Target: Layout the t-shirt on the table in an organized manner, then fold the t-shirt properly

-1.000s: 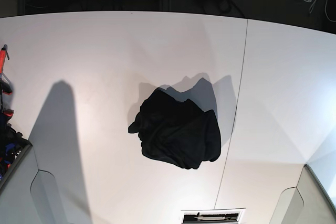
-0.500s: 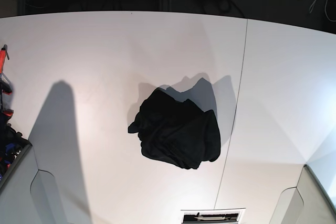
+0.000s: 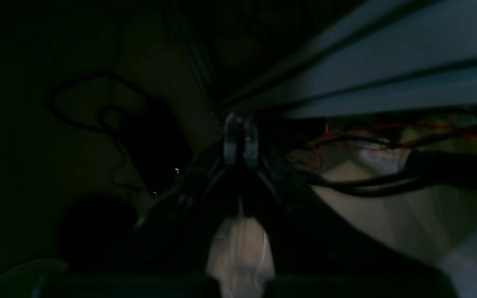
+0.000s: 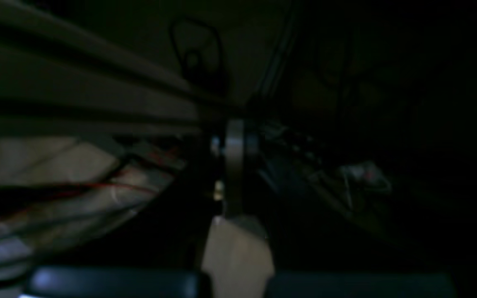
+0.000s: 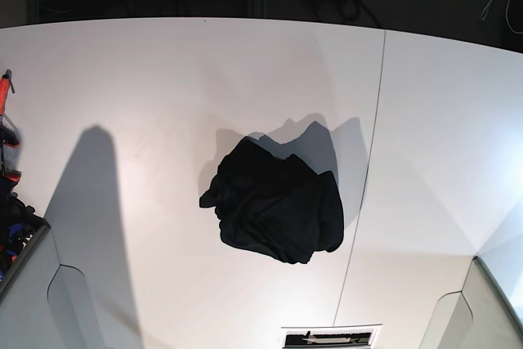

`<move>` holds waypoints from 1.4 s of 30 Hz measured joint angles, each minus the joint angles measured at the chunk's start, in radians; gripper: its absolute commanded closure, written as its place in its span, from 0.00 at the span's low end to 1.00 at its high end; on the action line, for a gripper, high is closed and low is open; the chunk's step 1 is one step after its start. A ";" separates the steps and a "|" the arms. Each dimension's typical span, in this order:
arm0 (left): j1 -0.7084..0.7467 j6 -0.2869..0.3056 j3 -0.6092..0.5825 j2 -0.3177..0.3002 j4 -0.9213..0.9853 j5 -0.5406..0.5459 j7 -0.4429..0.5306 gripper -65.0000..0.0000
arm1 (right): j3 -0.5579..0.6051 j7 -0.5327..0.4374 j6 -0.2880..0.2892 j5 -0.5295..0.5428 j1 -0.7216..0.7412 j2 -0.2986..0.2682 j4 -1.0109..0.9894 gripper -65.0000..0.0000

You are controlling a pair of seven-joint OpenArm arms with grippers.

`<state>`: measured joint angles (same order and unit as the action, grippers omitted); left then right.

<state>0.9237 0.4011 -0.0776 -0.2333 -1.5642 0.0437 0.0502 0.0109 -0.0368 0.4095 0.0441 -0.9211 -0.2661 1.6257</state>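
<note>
No brand, label or writing can be read anywhere in these views; the orange collar band and the label of the t-shirt [image 5: 274,206] are buried in its folds.

In the base view, starting at nine o'clock, the white table [image 5: 147,79] shows a tall grey shadow falling across its left part. Orange and red hardware sits at the very left edge, too cropped to identify. Near the middle of the frame, slightly toward five o'clock, the t-shirt lies crumpled in a black heap, flat on the table and touched by nothing. The heap is a rough blob, its long axis running from about ten o'clock to four o'clock, with a small point of cloth sticking out toward nine o'clock. Which end is the collar or hem cannot be told. Just right of the heap, a thin dark seam [image 5: 372,145] crosses the table from twelve toward six o'clock, passing close beside the shirt. The right part of the table is bare white.

Both wrist views are dark and blurred. The right gripper [image 4: 234,165] has its fingers pressed together, empty. The left gripper [image 3: 240,140] also has its fingers closed on nothing, with black and red cables [image 3: 346,140] running off toward three o'clock.
</note>
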 measured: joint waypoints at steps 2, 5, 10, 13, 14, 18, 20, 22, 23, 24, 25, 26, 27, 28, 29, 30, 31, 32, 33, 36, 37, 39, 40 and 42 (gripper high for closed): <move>0.040 0.002 0.016 -0.001 -0.080 -0.001 -0.002 1.00 | 0.000 0.001 -0.001 0.000 -0.024 -0.003 0.087 1.00; 0.092 0.006 0.040 -0.027 -0.210 0.000 -0.003 1.00 | 0.000 0.007 0.013 0.000 -0.042 -0.027 0.216 1.00; 0.161 0.006 0.120 -0.087 -0.426 0.005 -0.048 1.00 | 0.000 0.014 0.017 0.000 0.004 -0.067 0.387 1.00; 0.180 0.007 0.180 -0.129 -0.536 0.055 -0.170 1.00 | 0.000 0.011 0.035 0.003 0.116 -0.066 0.422 1.00; 0.182 0.005 0.202 -0.140 -0.560 0.077 -0.197 1.00 | 0.000 0.022 0.048 0.001 0.161 -0.066 0.420 1.00; 0.179 0.003 0.275 -0.163 -0.594 0.170 -0.204 0.94 | 0.000 0.140 0.045 0.098 0.360 -0.048 0.413 0.87; 0.178 0.002 0.302 -0.164 -0.594 0.182 -0.203 0.80 | 0.000 0.213 0.042 0.148 0.459 -0.029 0.409 0.64; 0.172 0.003 0.314 -0.163 -0.594 0.182 -0.204 0.68 | 0.000 0.248 0.040 0.192 0.545 0.004 0.377 0.54; 0.166 0.003 0.314 -0.164 -0.594 0.182 -0.204 0.64 | 0.000 0.259 0.042 0.199 0.584 0.020 0.351 0.53; 0.156 0.003 0.314 -0.167 -0.594 0.182 -0.204 0.62 | 0.000 0.263 0.045 0.200 0.619 0.039 0.319 0.53; 0.146 0.004 0.313 -0.178 -0.594 0.185 -0.204 0.61 | 0.000 0.262 0.048 0.200 0.653 0.064 0.280 0.53; 0.136 0.003 0.313 -0.195 -0.594 0.184 -0.204 0.61 | 0.000 0.266 0.048 0.199 0.690 0.089 0.232 0.53; 0.127 0.003 0.313 -0.214 -0.594 0.184 -0.204 0.61 | 0.000 0.267 0.044 0.197 0.722 0.116 0.184 0.53; 0.114 0.004 0.313 -0.235 -0.594 0.184 -0.204 0.61 | 0.000 0.262 0.044 0.190 0.753 0.140 0.129 0.53; 0.103 0.004 0.314 -0.254 -0.594 0.184 -0.204 0.61 | 0.000 0.265 0.037 0.174 0.783 0.166 0.074 0.53; 0.090 0.005 0.314 -0.272 -0.594 0.184 -0.204 0.61 | 0.000 0.264 0.029 0.158 0.811 0.189 0.021 0.53; 0.074 0.006 0.314 -0.287 -0.593 0.184 -0.204 0.61 | 0.000 0.264 0.027 0.143 0.837 0.212 -0.030 0.53; 0.055 0.006 0.313 -0.302 -0.591 0.185 -0.204 0.61 | 0.000 0.266 0.022 0.132 0.862 0.233 -0.077 0.53; 0.035 -0.002 0.312 -0.315 -0.587 0.186 -0.204 0.61 | 0.000 0.267 0.017 0.124 0.887 0.252 -0.119 0.53; -0.035 -0.038 0.313 -0.358 -0.558 0.186 -0.204 0.50 | -0.001 0.264 0.010 0.086 0.957 0.298 -0.212 0.53; -0.060 -0.044 0.313 -0.370 -0.546 0.201 -0.204 0.44 | -0.002 0.262 0.010 0.063 0.977 0.312 -0.231 0.53; -0.108 -0.042 0.312 -0.392 -0.525 0.241 -0.204 0.39 | -0.002 0.261 -0.007 0.033 1.008 0.333 -0.251 0.53; -0.133 -0.042 0.312 -0.399 -0.514 0.260 -0.204 0.39 | -0.002 0.261 -0.022 0.032 1.017 0.341 -0.255 0.53; -0.189 -0.042 0.311 -0.412 -0.490 0.287 -0.207 0.39 | -0.002 0.261 -0.048 0.005 1.026 0.350 -0.257 0.53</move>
<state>0.7349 0.3595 0.2333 -0.6449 -2.0541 0.3309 -0.1570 0.0090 0.2241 0.3614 0.0486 0.1047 0.0841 1.3685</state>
